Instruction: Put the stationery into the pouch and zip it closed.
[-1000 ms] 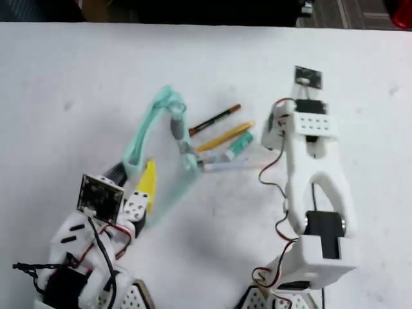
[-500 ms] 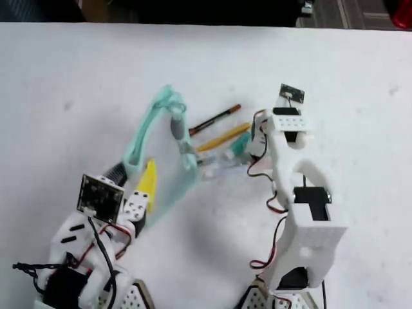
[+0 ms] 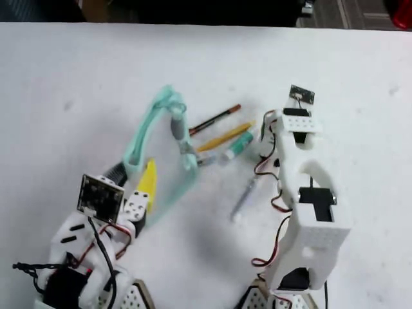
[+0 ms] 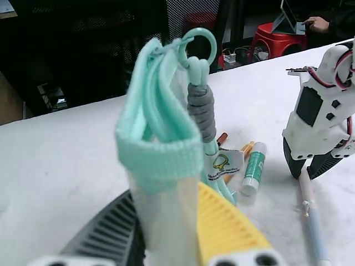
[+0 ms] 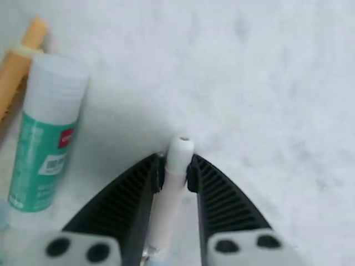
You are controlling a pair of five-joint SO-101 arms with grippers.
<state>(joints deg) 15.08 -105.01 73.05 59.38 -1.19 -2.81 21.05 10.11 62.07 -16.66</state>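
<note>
One mint-green, see-through fabric pouch (image 3: 143,132) is counted. Two pencils are seen: one yellow-orange wooden pencil (image 3: 225,136) and one dark pencil with an orange end (image 3: 214,119). One green-and-white glue stick (image 3: 238,147), one pale slender pen (image 3: 245,199) and two white plastic robot arms (image 3: 312,219) are counted.

Mint pouch (image 4: 161,147), green-white glue stick (image 5: 41,149), orange pencil (image 3: 225,136), pale pen (image 3: 244,199), white table (image 3: 77,71)

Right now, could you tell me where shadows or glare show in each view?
High view: the table is evenly lit, shadows faint, no glare. Left wrist view: bright table, dark room behind the pouch. Right wrist view: soft shadows beside the pen in the right end effector.
</note>
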